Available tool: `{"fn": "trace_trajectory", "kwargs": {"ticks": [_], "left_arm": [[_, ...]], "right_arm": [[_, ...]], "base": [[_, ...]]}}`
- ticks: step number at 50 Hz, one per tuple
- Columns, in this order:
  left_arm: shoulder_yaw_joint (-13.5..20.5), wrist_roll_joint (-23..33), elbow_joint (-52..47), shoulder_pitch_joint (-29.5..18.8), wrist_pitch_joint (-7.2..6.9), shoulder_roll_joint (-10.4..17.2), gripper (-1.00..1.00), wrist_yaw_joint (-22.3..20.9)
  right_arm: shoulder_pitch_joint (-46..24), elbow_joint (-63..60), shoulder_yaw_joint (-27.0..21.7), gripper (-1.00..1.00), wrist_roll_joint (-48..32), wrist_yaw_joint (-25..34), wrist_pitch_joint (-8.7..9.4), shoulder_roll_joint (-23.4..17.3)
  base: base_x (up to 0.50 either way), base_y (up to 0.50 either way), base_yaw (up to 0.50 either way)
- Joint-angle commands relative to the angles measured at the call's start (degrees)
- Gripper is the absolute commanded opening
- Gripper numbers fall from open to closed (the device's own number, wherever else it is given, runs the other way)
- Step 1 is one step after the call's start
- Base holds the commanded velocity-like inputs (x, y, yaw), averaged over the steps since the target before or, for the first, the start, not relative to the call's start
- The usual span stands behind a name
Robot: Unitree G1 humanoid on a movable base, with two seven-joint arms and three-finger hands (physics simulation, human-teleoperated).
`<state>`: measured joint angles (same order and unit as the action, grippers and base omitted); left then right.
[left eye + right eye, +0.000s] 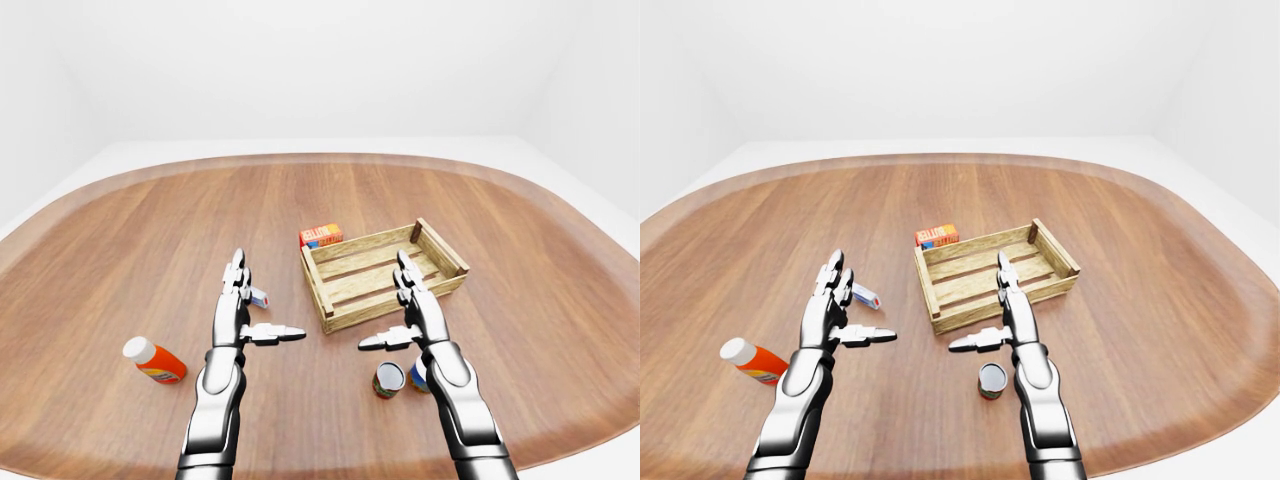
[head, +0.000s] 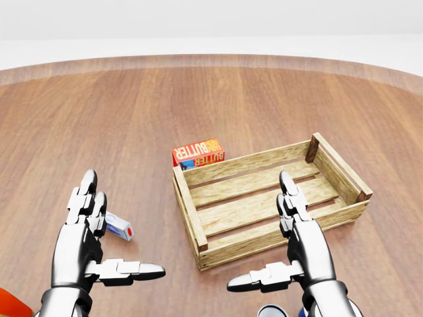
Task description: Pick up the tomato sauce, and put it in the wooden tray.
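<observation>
Tomato sauce sits untouched; both hands' fingers spread, empty.

Bare simulated room, plain white walls, oval wooden table

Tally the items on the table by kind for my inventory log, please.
Cans: 2, red-green can, blue can
Boxes: 2, butter box, small blue-white box
Bottles: 1, orange bottle
Trays: 1, wooden tray
Total: 6

Wooden desk carries everything. Wooden tray and butter box beyond right hand; tomato sauce can just beside its wrist. Orange bottle and small blue box by left hand.
</observation>
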<state>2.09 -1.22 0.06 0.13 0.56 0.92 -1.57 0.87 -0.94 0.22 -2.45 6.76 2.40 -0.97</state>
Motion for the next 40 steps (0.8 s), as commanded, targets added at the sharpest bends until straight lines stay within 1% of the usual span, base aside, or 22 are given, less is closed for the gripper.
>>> {"fn": "trace_trajectory", "kwargs": {"ticks": [1,7,8,10,11,12,13,15,17,18,19,20,21,22,23,24,25,30,33,35,40], "left_arm": [[0.0,0.01,-0.02,0.09,-0.1,-0.01,1.0,0.03],[0.02,-0.02,0.02,0.07,-0.06,0.01,1.0,0.01],[0.03,-0.04,0.03,0.06,-0.06,0.01,1.0,0.01],[0.03,-0.01,0.08,0.03,-0.03,0.02,1.0,0.01],[0.03,0.0,0.13,0.01,0.0,0.03,1.0,0.01],[0.04,0.01,0.16,-0.01,0.01,0.04,1.0,0.01],[0.05,0.04,0.21,-0.02,0.06,0.05,1.0,0.02],[0.05,0.09,0.25,-0.02,0.1,0.06,1.0,0.03],[0.06,0.15,0.29,-0.04,0.12,0.07,1.0,0.04],[0.07,0.15,0.31,-0.06,0.11,0.07,1.0,0.04],[0.12,0.09,0.33,-0.1,0.04,0.08,1.0,0.04],[0.13,0.08,0.32,-0.1,0.04,0.08,1.0,0.03],[0.12,0.1,0.32,-0.09,0.04,0.09,1.0,0.03],[0.12,0.1,0.3,-0.08,0.02,0.09,1.0,0.02],[0.12,0.12,0.3,-0.07,0.03,0.09,1.0,0.03],[0.12,0.14,0.28,-0.05,0.06,0.1,1.0,0.02],[0.14,0.13,0.28,-0.06,0.03,0.1,1.0,0.01],[0.16,0.11,0.22,-0.05,-0.03,0.11,1.0,-0.02],[0.16,0.12,0.2,-0.04,-0.03,0.11,1.0,-0.03],[0.18,0.12,0.23,-0.07,-0.04,0.11,1.0,-0.02],[0.17,0.16,0.29,-0.05,0.04,0.12,1.0,-0.02]], "right_arm": [[0.2,0.1,0.04,1.0,-0.11,0.26,0.19,0.01],[0.21,0.2,0.11,1.0,-0.35,0.22,0.32,-0.02],[0.24,0.24,0.12,1.0,-0.55,0.07,0.11,-0.02],[0.98,-0.39,-0.22,1.0,0.17,-0.15,-3.2,0.23],[1.91,-1.76,-0.52,1.0,2.43,1.03,-3.45,0.44],[2.33,-2.37,-0.74,1.0,2.97,0.68,-2.85,0.53],[2.27,-2.63,-0.61,1.0,2.82,1.03,-1.87,0.12],[2.8,-4.22,-0.77,1.0,3.76,1.8,-1.09,0.0],[3.65,-6.29,-0.6,1.0,1.99,1.57,-2.08,-0.49],[3.79,-6.9,-0.68,1.0,1.61,1.53,-1.78,-0.49],[4.25,-9.4,-0.93,1.0,1.79,1.9,0.08,-0.63],[4.45,-10.71,-1.14,1.0,1.78,2.19,0.89,-0.71],[4.57,-11.88,-1.12,1.0,0.46,2.05,2.28,-1.03],[4.62,-12.07,-1.09,1.0,-1.01,1.63,2.03,-1.11],[4.63,-12.86,-0.82,1.0,-2.53,1.85,2.6,-1.38],[4.62,-13.75,-0.85,1.0,-3.3,1.97,2.6,-1.35],[5.04,-15.58,-0.25,1.0,-5.84,2.31,2.6,-1.92],[5.95,-20.6,1.39,1.0,-13.51,6.76,2.6,-2.64],[5.7,-21.1,2.19,1.0,-21.5,7.02,2.6,-3.58],[5.28,-21.25,2.13,1.0,-27.31,7.34,2.6,-4.21],[5.21,-23.11,1.31,1.0,-34.17,10.73,2.6,-4.01]], "base": [[0.5,0.0,0.0],[0.5,0.0,0.0],[0.5,0.0,0.0],[0.5,0.0,0.0],[0.0,0.0,0.0],[0.0,0.0,0.0],[0.0,0.0,0.0],[0.0,0.0,0.0],[0.0,0.0,0.0],[0.0,0.0,0.0],[0.0,0.0,0.0],[0.0,0.0,0.0],[0.0,0.0,0.0],[0.0,0.0,0.0],[0.0,0.0,0.0],[0.0,0.0,0.0],[0.0,0.0,0.0],[0.0,0.0,0.0],[0.0,0.0,0.0],[0.0,0.0,0.0],[0.0,0.0,0.0]]}}
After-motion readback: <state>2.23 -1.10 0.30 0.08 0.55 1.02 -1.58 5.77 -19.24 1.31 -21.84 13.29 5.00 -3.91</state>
